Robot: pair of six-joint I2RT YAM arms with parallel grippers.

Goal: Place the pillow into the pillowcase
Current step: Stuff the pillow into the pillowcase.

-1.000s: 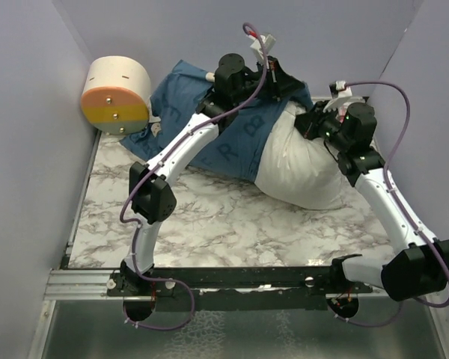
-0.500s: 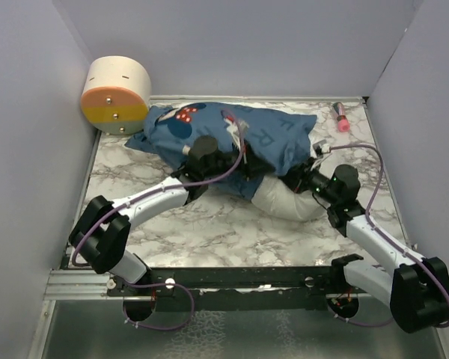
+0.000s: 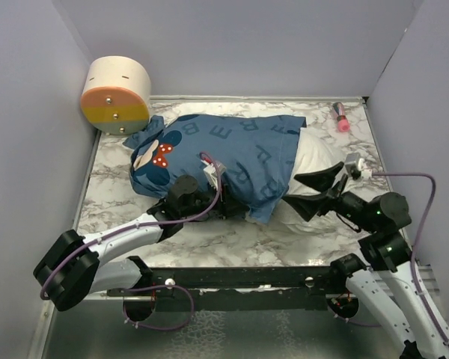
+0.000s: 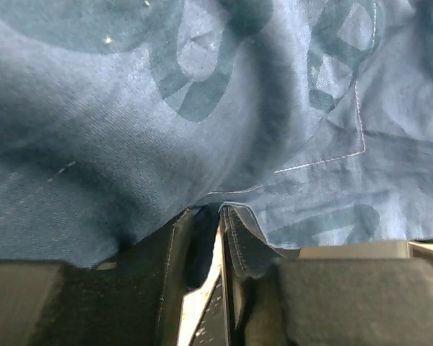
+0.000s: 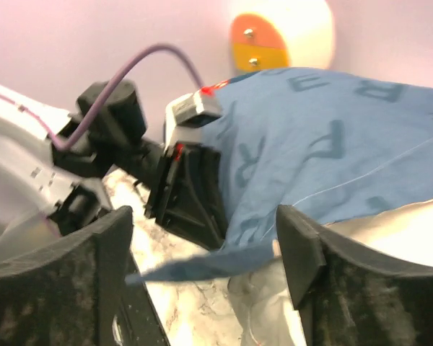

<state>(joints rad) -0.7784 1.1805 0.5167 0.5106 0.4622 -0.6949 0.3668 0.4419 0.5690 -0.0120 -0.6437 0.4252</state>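
The blue pillowcase [image 3: 232, 149] with dark letters and a mouse face lies across the table, over most of the white pillow [image 3: 314, 158]. The pillow's right end sticks out of it. My left gripper [image 3: 228, 203] sits at the pillowcase's near edge. In the left wrist view its jaws [image 4: 220, 216] stand a narrow slit apart, with the hem of the pillowcase [image 4: 202, 94] draped over the tips. My right gripper [image 3: 308, 191] is wide open beside the bare pillow end. A loose flap of the pillowcase [image 5: 332, 144] hangs blurred between its fingers [image 5: 206, 238], above the pillow [image 5: 274, 317].
A cream cylinder [image 3: 116, 93] with an orange and yellow face stands at the back left corner. A small pink object [image 3: 341, 118] lies at the back right. Purple walls close in three sides. A metal rail [image 3: 209, 280] runs along the near edge.
Both arms have drawn back toward the near edge, laying pillowcase and pillow flat. The right gripper has opened and let go of the fabric. The left jaws have parted slightly.
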